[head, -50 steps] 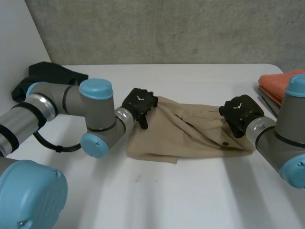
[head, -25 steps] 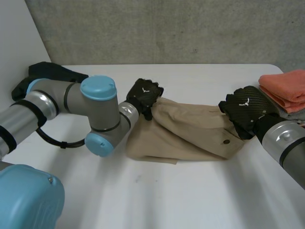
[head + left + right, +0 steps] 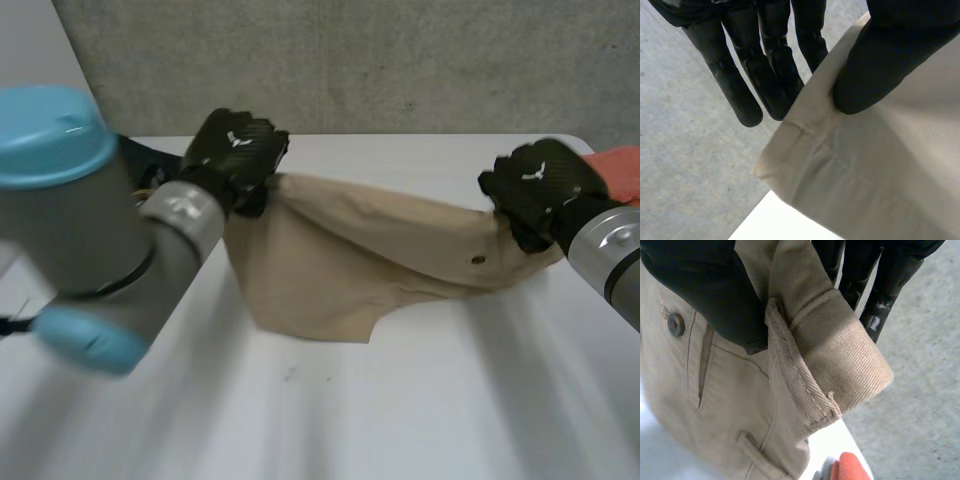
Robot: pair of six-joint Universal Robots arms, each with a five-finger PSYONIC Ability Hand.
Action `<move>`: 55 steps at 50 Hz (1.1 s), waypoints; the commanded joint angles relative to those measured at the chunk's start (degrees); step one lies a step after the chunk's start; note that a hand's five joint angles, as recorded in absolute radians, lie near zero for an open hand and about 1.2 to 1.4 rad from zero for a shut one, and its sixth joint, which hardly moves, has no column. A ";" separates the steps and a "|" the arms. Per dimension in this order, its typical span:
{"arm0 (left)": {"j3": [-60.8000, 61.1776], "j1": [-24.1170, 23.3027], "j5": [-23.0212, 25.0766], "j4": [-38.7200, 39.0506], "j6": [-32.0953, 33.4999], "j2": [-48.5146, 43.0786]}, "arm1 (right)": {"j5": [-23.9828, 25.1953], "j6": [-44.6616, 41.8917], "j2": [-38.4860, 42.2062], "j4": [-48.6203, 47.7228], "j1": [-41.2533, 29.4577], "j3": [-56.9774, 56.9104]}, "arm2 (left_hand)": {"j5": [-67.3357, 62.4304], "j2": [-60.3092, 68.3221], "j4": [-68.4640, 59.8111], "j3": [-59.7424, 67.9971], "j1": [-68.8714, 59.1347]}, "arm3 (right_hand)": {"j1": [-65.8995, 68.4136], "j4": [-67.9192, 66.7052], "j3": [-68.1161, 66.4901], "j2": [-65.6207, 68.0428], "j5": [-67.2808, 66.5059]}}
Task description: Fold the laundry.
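Item 1, left hand point(image 3: 235, 155): we log it raised at the end of the left arm point(image 3: 90, 220), a grey tube with a light-blue cap, knuckles up. In its wrist view the thumb point(image 3: 875, 65) presses down on a stitched edge of the cloth against the straight fingers behind it, so the hand pinches that edge.

Item 2, right hand point(image 3: 540, 190): we record it raised at about the same height, at the end of the right arm point(image 3: 615, 255). Its thumb bears on the outer face of the waistband point(image 3: 840, 355) and its fingers lie behind it, clamping the band.

Item 3, tan trousers point(image 3: 340, 255): we find them strung between the two hands, the upper edge running from one hand to the other with a slight sag, the rest hanging below the hands toward the table. We cannot tell whether the lowest fold touches it.

Item 4, white table point(image 3: 400, 420): smooth and matt, under both hands. Behind the hands rises a grey concrete wall point(image 3: 400, 60), rough and speckled.

Item 5, orange cloth point(image 3: 615, 160): just beyond the right hand, at the table's edge.

Materials: we note a ribbed twill weave and a frayed raw seam along the folded waistband. A dark round button point(image 3: 676, 324) sits beside the right thumb, next to a narrow pocket slit point(image 3: 704, 365). At the left hand the cloth shows a flat double-stitched hem.
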State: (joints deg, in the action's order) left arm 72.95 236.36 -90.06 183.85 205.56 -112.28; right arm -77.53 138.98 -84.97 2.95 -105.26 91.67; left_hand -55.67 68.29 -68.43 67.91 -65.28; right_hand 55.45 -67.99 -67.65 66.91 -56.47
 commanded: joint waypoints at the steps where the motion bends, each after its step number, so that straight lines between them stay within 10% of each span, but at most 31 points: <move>1: 19.24 0.25 0.06 -0.24 5.02 13.93 | 0.19 -0.47 8.58 13.56 -0.03 -6.41 | -14.33 11.71 -11.57 12.09 -14.72 | 24.55 -12.01 -12.35 13.09 -13.53; 13: 3.19 0.51 -5.03 0.90 7.57 -5.74 | -0.16 0.32 22.04 11.66 -0.47 -23.02 | -14.33 11.71 -11.57 12.09 -14.72 | 24.55 -12.01 -12.35 13.09 -13.53; 27: -19.08 0.86 -7.67 42.37 13.11 -5.59 | -1.13 0.24 21.78 -45.47 -5.48 -28.57 | -14.33 11.71 -11.57 12.09 -14.72 | 24.55 -12.01 -12.35 13.09 -13.53; 55: 26.89 -0.37 -7.93 30.44 15.31 -3.56 | 1.16 -1.43 32.07 -17.63 -7.50 -13.11 | -14.33 11.71 -11.57 12.09 -14.72 | 24.55 -12.01 -12.35 13.09 -13.53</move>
State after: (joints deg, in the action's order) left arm 95.33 236.87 -97.95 218.76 219.07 -116.18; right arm -76.04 138.46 -52.90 -24.12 -113.08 73.76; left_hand -56.54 68.64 -68.66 68.20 -65.28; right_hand 55.89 -68.25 -67.99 66.83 -56.48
